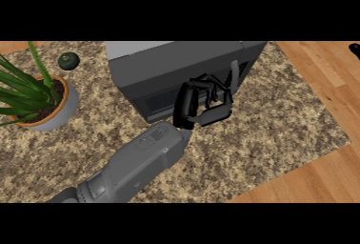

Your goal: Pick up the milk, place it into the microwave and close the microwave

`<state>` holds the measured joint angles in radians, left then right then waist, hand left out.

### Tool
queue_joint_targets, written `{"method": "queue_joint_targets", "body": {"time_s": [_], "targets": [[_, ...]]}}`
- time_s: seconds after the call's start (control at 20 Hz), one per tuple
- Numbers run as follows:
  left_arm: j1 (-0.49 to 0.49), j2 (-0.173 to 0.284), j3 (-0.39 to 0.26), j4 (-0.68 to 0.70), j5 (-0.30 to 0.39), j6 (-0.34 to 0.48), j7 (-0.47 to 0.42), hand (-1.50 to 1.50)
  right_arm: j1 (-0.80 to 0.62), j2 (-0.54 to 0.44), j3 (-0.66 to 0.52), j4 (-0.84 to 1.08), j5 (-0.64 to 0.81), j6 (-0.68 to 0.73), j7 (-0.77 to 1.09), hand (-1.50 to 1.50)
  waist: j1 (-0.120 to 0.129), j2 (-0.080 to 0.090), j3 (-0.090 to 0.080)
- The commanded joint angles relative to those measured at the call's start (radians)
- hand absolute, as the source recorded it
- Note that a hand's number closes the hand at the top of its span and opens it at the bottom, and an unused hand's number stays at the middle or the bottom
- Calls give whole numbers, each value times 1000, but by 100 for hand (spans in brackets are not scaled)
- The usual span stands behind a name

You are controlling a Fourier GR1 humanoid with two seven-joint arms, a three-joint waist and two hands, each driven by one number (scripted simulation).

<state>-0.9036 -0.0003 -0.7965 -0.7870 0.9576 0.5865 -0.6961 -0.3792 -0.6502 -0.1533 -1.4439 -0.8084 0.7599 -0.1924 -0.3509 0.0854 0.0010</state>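
**Milk hidden, left hand at the microwave's front**

Milk is nowhere that we can make out: no carton or bottle shows on the counter (267, 143) around the microwave (179, 62), and we cannot tell whether it sits inside the microwave or behind the hand.

The microwave stands at the far middle of the speckled counter, a dark grey box with its front face turned toward us. The grey left forearm comes up from below and to the left of the microwave, and the left hand (200, 107) lies right against that front face, near its right part. Its fingers (202, 85) are bent and curled in toward the thumb, close together. We see nothing clamped between them, though the hand covers whatever may lie behind it. A thin dark upright strip shows just to the right of the hand; we cannot tell whether it belongs to the microwave.

Well to the left of the microwave stands a potted plant (42, 102) with long green leaves. A small dark green round thing (68, 60) lies between the plant and the microwave, nearer the plant.

Far to the right of the microwave, only a dark tip of the right hand (355, 49) shows.
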Motion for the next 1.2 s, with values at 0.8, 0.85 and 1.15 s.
{"method": "queue_joint_targets", "body": {"time_s": [0.8,0.85,1.15], "targets": [[-73,0,9,110,83,-24,-22,150,-17,-47,33,5,-109,88,51,-150,-5,20,-2],[-83,0,7,107,86,-21,-20,150,-9,-48,30,11,-123,91,51,-150,-15,15,-1],[-82,0,-4,113,102,-23,-36,150,-32,-84,29,10,-135,109,70,-150,-9,18,-2]]}}
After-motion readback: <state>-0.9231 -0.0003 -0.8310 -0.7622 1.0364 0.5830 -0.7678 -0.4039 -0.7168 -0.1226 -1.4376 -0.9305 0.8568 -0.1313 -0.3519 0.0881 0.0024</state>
